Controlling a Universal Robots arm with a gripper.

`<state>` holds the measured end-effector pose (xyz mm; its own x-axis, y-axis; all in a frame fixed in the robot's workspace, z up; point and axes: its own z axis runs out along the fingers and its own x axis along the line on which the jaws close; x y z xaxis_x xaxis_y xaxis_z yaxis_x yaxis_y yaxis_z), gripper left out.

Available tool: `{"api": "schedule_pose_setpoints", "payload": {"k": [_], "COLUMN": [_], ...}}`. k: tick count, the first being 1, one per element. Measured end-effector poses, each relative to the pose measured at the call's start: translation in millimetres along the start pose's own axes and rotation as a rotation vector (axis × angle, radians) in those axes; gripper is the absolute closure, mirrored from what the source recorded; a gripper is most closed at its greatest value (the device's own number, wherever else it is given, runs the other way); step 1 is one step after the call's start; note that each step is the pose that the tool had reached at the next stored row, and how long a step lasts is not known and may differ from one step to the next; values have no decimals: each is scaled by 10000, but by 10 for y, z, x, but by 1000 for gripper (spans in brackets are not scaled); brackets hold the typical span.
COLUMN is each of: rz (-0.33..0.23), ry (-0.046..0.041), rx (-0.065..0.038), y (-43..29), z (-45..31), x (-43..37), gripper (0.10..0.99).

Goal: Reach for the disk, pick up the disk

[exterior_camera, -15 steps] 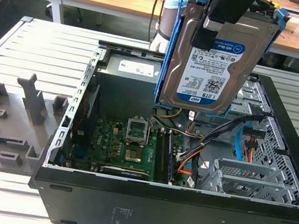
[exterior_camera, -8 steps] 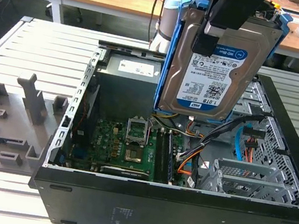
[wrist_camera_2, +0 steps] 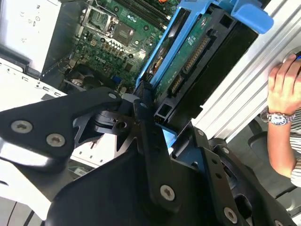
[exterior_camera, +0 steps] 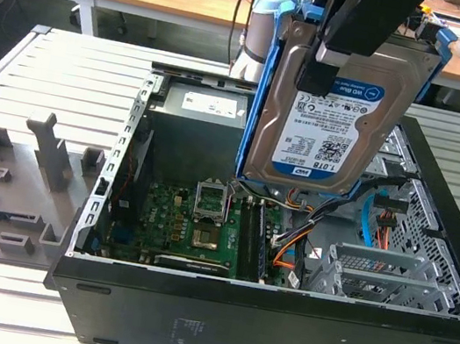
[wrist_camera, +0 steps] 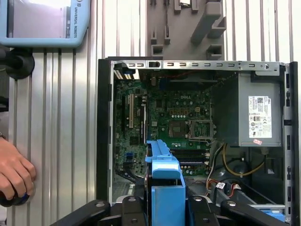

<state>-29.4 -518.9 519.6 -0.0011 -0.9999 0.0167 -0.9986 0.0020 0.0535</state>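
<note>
Already gripping the disk (exterior_camera: 333,119) by its top edge, tool (exterior_camera: 334,61) clamped on it. Hanging upright above the open computer case (exterior_camera: 275,322), clearing the motherboard (exterior_camera: 189,227).

Tool (wrist_camera_2: 157,125): matte black metal linkage, built of flat angular plates and narrow bars joined at round pivots. Silver screw heads sit in recessed holes along the plates in the second wrist view; two show side by side on the broad plate at one side, others on the central bar and lower links. In the first wrist view the tool (wrist_camera: 167,207) shows as black bars with small round fasteners. In the exterior view the tool (exterior_camera: 363,22) is a black block with a pale grey insert.
</note>
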Motion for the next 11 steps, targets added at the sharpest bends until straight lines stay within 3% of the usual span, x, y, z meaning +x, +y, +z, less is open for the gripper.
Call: {"api": "schedule_pose_setpoints", "payload": {"k": [11], "rz": [0], "ry": [0], "rx": [0], "y": [0], "z": [2], "x": [140], "gripper": [722]}}
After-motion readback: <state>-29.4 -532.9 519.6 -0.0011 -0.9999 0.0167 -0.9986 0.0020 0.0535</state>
